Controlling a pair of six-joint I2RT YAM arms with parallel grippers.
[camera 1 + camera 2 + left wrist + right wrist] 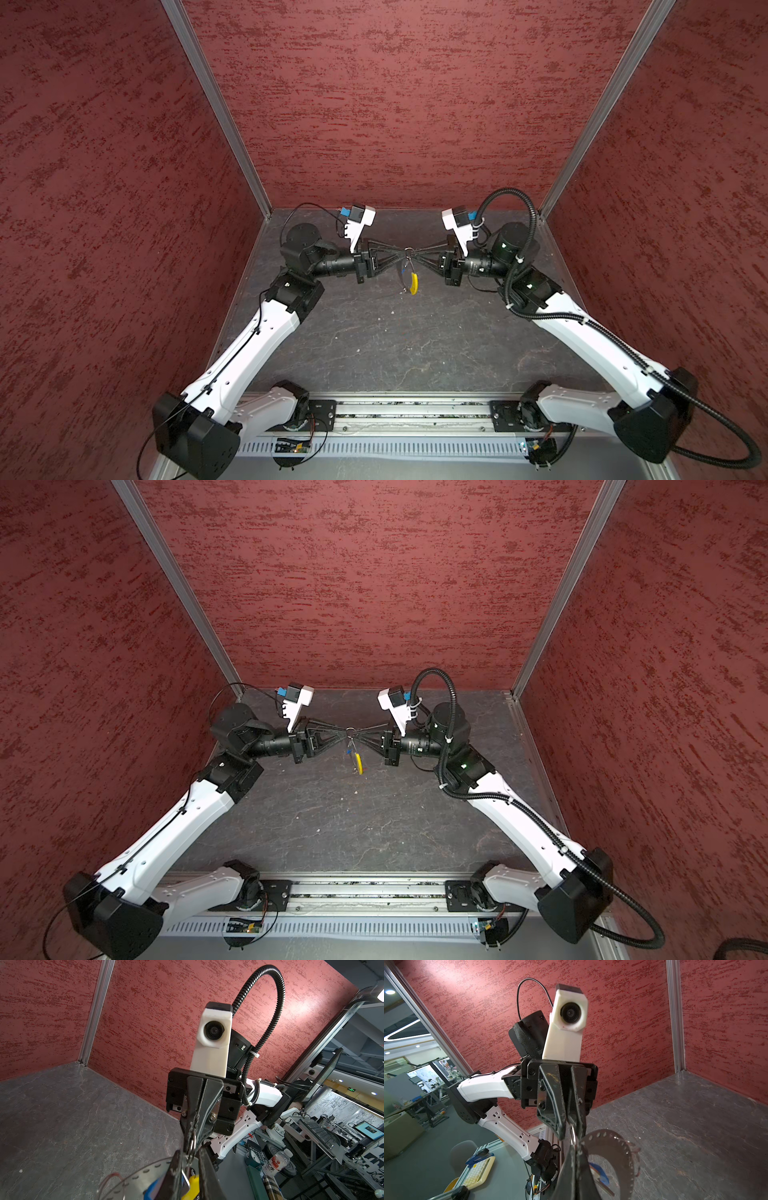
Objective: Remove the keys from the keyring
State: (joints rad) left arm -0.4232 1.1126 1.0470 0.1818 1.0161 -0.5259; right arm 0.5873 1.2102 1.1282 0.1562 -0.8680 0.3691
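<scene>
Here, the keyring (pixel 412 282) is held in mid-air above the table (pixel 374 353).
It is clamped at its small ring by the left gripper (pixel 402 252) and right gripper (pixel 416 252); the blue key (pixel 600 1173) is shown plainly in the right wrist view, barely in the top views.

Keyring (pixel 623 1147) reads silvery on my feed, a row of small dark holes along its band, with a bright yellow sleeve (pixel 413 283) on it. Key head (pixel 600 1174) just beside the keyring: blue. Left gripper (pixel 403 250) and right gripper (pixel 416 251), either side of the keyring: both black. Arms (pixel 266 332) further out from the keyring: white shells, black joints. Wrist cameras (pixel 362 216) above the keyring: white housings, black lenses, blue plugs. Table (pixel 395 353) under the keyring: dark grey, pale veining. Walls (pixel 395 104) behind the keyring: dull red, darker red streaky flecks.
</scene>
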